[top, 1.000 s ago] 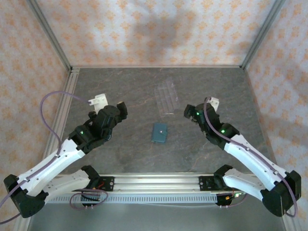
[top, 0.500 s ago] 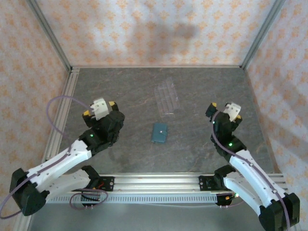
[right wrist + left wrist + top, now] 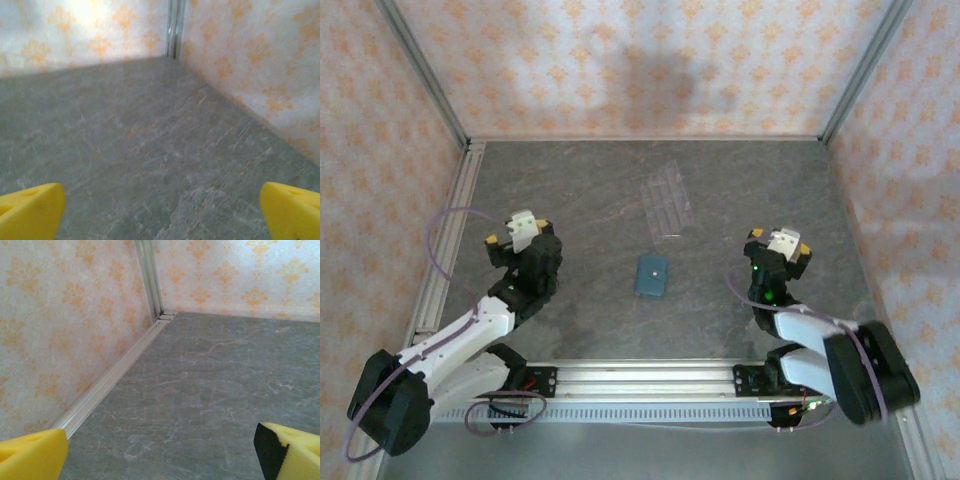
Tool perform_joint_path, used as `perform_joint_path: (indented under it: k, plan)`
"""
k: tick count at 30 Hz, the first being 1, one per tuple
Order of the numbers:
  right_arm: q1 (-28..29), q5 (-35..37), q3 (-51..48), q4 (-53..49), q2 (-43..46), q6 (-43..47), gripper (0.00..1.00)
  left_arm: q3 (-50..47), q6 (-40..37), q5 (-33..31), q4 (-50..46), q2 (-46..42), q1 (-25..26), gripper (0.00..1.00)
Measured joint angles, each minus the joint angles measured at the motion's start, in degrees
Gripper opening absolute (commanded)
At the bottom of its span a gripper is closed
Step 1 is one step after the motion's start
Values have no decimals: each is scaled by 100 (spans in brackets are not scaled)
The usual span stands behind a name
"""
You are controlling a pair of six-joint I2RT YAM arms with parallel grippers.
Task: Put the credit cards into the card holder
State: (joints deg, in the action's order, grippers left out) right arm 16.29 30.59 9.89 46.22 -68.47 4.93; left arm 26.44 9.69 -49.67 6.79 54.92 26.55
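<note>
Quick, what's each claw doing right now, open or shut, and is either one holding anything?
Left claw: open, holding nothing.
Right claw: open, holding nothing.

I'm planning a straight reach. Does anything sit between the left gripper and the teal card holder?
Nothing visible does. Bare table lies between the left gripper and the card holder. The clear rack sits farther back, off that line.
</note>
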Motion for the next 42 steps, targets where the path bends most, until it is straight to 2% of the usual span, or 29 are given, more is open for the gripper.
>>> perform_joint_path:
  k: [4,9,12,15,19,24,29,42]
  plan:
    - [-15,-68,131,848,-1104,280,99,-363,-236,363,507,11,-533,100]
    - [-175,-87,247,1963,-2028,466,100,-723,-682,879,1539,457,-815,100]
    - [-330,-321,334,1749,-1934,409,100,-717,-815,1178,2221,1126,-1091,100]
    - [-802,-754,511,1729,-1875,188,100,-643,-879,1279,2763,1958,-1287,99]
    - [-1093,-1064,686,1394,-2013,-70,100,-468,-905,1534,3084,2710,-1521,99]
    - [-1123,-1333,960,1075,-2041,-184,99,-396,-870,2273,3222,2776,-1945,100]
    - [-1126,-1419,964,944,-2041,-197,99,-415,-874,2789,3718,3097,-1991,100]
    - [-1126,-1440,1027,752,-2041,-216,99,-404,-866,3047,3744,3101,-2070,100]
